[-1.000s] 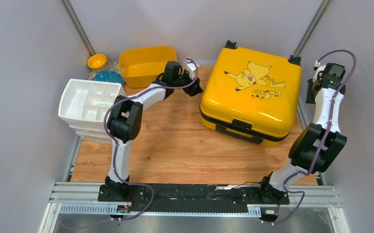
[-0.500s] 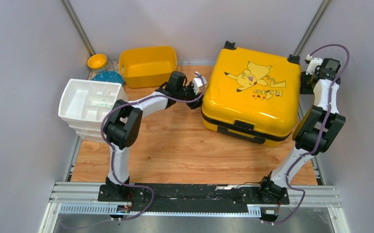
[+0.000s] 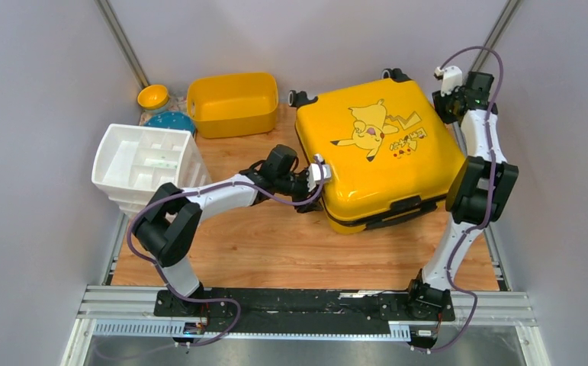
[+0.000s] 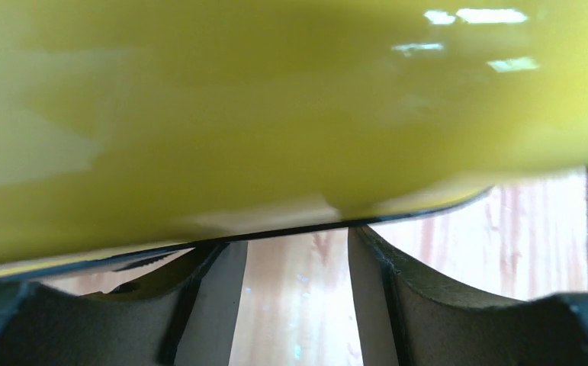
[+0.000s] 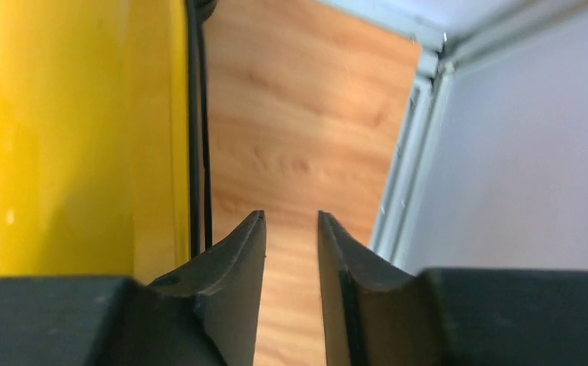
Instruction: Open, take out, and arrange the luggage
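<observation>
From above, the closed luggage (image 3: 378, 152) lies flat right of centre on the table (image 3: 275, 236). The left gripper (image 3: 313, 187) is at its near-left edge and the right gripper (image 3: 445, 103) by its far-right corner. Left wrist: jaws wide and empty, the luggage just ahead, perhaps touching. Right wrist: jaws narrowly parted and empty, the luggage to their left.

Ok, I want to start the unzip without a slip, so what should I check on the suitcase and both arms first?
1. Luggage lies flat on the table, print up: ok.
2. Opened: not ok, it is shut.
3. Left jaws parted, empty, at its near-left side: ok.
4. Right jaws slightly parted, empty, beside its far-right corner: ok.
5. Zipper pull found: cannot tell.
</observation>
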